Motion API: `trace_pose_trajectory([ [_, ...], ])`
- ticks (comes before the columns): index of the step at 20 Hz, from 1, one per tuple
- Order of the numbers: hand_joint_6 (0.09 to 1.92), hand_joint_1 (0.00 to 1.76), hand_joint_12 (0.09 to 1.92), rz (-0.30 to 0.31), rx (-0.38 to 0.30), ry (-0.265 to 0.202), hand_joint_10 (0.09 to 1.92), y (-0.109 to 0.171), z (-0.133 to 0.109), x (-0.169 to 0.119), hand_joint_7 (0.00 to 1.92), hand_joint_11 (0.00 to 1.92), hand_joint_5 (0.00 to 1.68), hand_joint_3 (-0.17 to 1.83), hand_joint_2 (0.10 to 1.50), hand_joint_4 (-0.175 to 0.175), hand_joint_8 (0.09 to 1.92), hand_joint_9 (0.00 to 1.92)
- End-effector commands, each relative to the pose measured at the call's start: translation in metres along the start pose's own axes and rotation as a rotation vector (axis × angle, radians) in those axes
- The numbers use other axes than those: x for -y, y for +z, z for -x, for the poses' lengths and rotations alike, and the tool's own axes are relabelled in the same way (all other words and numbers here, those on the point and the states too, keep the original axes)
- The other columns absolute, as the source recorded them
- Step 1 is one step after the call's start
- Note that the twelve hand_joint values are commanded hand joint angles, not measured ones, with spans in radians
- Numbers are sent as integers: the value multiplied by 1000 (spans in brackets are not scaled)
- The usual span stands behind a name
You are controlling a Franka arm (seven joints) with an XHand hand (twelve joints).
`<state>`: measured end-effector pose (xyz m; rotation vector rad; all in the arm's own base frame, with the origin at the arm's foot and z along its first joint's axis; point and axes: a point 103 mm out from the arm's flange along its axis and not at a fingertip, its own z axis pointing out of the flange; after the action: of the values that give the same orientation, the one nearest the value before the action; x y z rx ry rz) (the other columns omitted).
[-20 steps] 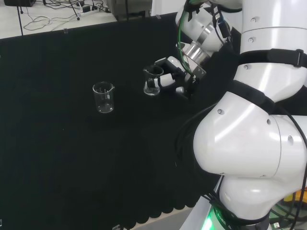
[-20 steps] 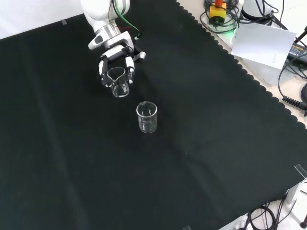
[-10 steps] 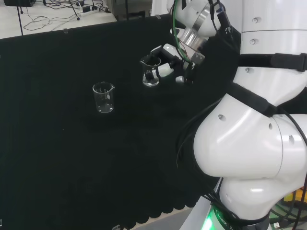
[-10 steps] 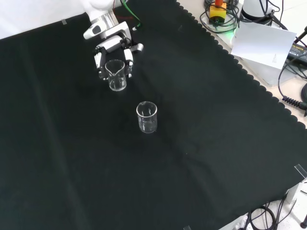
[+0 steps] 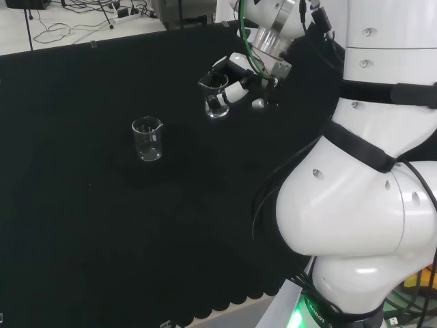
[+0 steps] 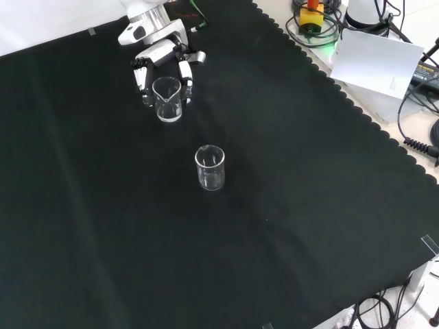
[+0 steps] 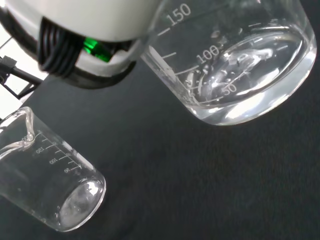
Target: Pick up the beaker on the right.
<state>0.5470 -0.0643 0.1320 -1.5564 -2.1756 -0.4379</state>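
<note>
We see the robot hand [image 6: 164,65] in the upper left of the front view, its fingers [image 6: 186,81] curled round a clear beaker [image 6: 167,100] that it grips on both sides, the beaker upright with its spout turned toward the bottom of that frame. In the head view the same robot hand [image 5: 235,75] sits in the upper middle of the frame, just left of the big white arm links, with the beaker [image 5: 214,95] clamped at its left end. The beaker's base hangs clear of the black cloth of the desk [image 6: 288,205]. In the wrist view the held beaker [image 7: 235,65] appears close and large, with printed graduation marks on its wall, and the second beaker [image 7: 47,182] appears beyond it against the cloth. That second beaker [image 6: 210,168] stands upright alone near the centre of the front view, below and to the right of the held one and apart from it; in the head view it [image 5: 147,139] stands left of centre. Around both, the cloth lies bare across the lower half and the right side of the front view, out to its scalloped edge [image 6: 357,113] at the upper right, beyond which cables and a sheet of paper [image 6: 381,65] lie.
</note>
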Motion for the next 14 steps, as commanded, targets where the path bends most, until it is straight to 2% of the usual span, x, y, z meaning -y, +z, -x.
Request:
trace_pose_trajectory([
  [1,518,1318,759,-36,28,-1,397,-4,-8,1,1387,1293,1325,584,664,-175,470,1480],
  [14,556,1316,733,-185,127,-11,396,-10,-47,-11,1375,1301,1311,612,654,-175,505,1488],
])
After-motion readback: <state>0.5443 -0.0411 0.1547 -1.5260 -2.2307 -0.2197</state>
